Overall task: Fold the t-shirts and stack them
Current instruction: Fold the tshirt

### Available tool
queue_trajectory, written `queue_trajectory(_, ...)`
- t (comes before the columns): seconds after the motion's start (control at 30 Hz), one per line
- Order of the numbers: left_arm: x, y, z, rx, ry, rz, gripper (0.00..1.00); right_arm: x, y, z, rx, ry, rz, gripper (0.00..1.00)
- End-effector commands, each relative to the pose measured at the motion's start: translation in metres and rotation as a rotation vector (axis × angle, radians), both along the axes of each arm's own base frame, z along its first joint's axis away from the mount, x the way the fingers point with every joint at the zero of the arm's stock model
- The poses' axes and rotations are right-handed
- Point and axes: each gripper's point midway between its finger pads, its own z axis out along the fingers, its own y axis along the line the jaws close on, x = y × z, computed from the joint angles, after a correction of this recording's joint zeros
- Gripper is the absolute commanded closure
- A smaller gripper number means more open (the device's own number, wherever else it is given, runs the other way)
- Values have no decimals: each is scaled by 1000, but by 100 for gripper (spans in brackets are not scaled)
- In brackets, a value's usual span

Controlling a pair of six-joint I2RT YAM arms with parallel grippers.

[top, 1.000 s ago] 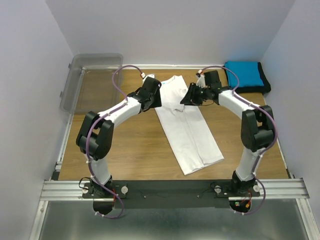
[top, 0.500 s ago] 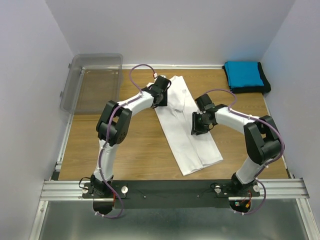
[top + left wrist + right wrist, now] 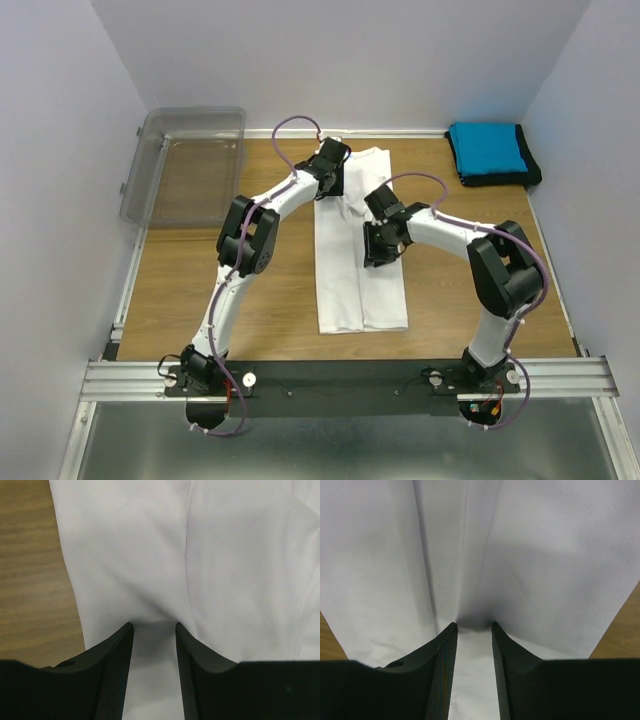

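Note:
A white t-shirt [image 3: 345, 290] lies folded into a long narrow strip down the middle of the table. My left gripper [image 3: 331, 188] rests on its far end, and in the left wrist view the left gripper [image 3: 154, 625] is part open, tips pressed onto the white t-shirt [image 3: 150, 555]. My right gripper [image 3: 377, 255] sits on the strip's right half near its middle. The right wrist view shows the right gripper [image 3: 473, 625] likewise part open, tips down on the white t-shirt [image 3: 530, 555]. A folded blue t-shirt [image 3: 487, 148] lies on a black t-shirt [image 3: 532, 173] at the back right.
A clear plastic bin [image 3: 185, 165] stands at the back left, overhanging the table edge. Bare wooden table [image 3: 230, 300] shows on both sides of the strip. Walls close in the left, right and back.
The white shirt has swung from a slant to lying straight, and its near end has slid left. The left gripper moved right along the far end; the right gripper came nearer.

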Motion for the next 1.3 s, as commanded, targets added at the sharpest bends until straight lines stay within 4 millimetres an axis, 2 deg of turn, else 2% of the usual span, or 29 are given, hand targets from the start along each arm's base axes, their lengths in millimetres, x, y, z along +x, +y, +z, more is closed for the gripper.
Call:
queue_trajectory(0.0, 21, 17, -22, 22, 41, 10, 52, 19, -11, -19, -126, -20, -18, 59)
queue_trajectory(0.07, 33, 20, -19, -22, 31, 14, 52, 25, -10, -23, -147, -23, 0, 59)
queue_trajectory(0.17, 48, 25, -6, -86, -4, 17, 46, 32, -3, -11, -125, -39, 7, 58)
queue_trajectory(0.2, 50, 25, 8, -108, -23, 10, 43, 32, -2, -8, -116, -41, 12, 57)
queue_trajectory(0.23, 50, 23, 15, -133, -27, -8, 34, 29, -4, -5, -117, -44, 13, 56)
queue_trajectory(0.27, 53, 22, 43, -159, -72, -15, 31, 29, -5, 7, -107, -66, 5, 54)
queue_trajectory(0.37, 48, 18, 83, -210, -133, -45, 20, 22, -14, 23, -116, -84, -28, 46)
queue_trajectory(0.4, 45, 17, 120, -248, -188, -47, 18, 17, -19, 36, -109, -96, -41, 40)
queue_trajectory(0.43, 38, 19, 125, -258, -190, -49, 13, 12, -22, 39, -114, -98, -53, 38)
queue_trajectory(0.5, 27, 21, 165, -297, -244, -45, 11, -5, -30, 47, -105, -74, -86, 33)
queue_trajectory(0.57, 19, 27, 185, -307, -270, -30, 10, -19, -38, 48, -107, -52, -125, 32)
queue_trajectory(0.6, 7, 32, 199, -317, -280, -16, 10, -33, -47, 40, -127, -18, -138, 32)
queue_trajectory(0.63, 1, 35, 202, -317, -276, -8, 10, -39, -53, 38, -143, -14, -150, 31)
queue_trajectory(0.67, -7, 41, 201, -296, -264, 20, 11, -44, -57, 43, -133, -22, -174, 31)
queue_trajectory(0.73, -31, 51, 196, -274, -223, 57, 10, -63, -65, 37, -133, 8, -170, 30)
queue_trajectory(0.77, -43, 48, 193, -268, -214, 49, 11, -70, -66, 33, -128, 25, -168, 30)
queue_trajectory(0.8, -57, 50, 205, -273, -231, 45, 10, -77, -68, 30, -132, 41, -157, 30)
queue_trajectory(0.83, -76, 54, 177, -237, -174, 44, 10, -88, -71, 23, -132, 72, -149, 29)
queue_trajectory(0.87, -88, 57, 170, -220, -160, 51, 10, -94, -74, 20, -136, 86, -149, 29)
queue_trajectory(0.9, -106, 53, 177, -228, -169, 36, 10, -97, -75, 22, -127, 75, -151, 29)
queue_trajectory(0.93, -127, 61, 147, -199, -105, 65, 10, -104, -82, 18, -142, 83, -157, 29)
queue_trajectory(0.97, -147, 56, 155, -216, -116, 53, 10, -105, -84, 21, -137, 68, -165, 29)
queue_trajectory(1.0, -156, 63, 132, -197, -70, 80, 10, -107, -85, 21, -136, 65, -166, 29)
queue_trajectory(1.03, -186, 65, 117, -186, -36, 70, 10, -111, -86, 20, -131, 70, -162, 29)
queue_trajectory(1.07, -202, 63, 121, -233, -28, 91, 10, -117, -88, 16, -130, 86, -157, 29)
queue_trajectory(1.1, -228, 62, 95, -212, 34, 81, 10, -121, -87, 12, -128, 103, -145, 29)
queue_trajectory(1.2, -274, 62, 69, -229, 148, 114, 10, -136, -85, 6, -107, 160, -115, 33)
queue_trajectory(1.23, -294, 56, 61, -221, 198, 93, 11, -136, -84, 8, -92, 152, -113, 34)
queue_trajectory(1.27, -304, 54, 56, -219, 220, 91, 11, -135, -84, 9, -84, 137, -112, 35)
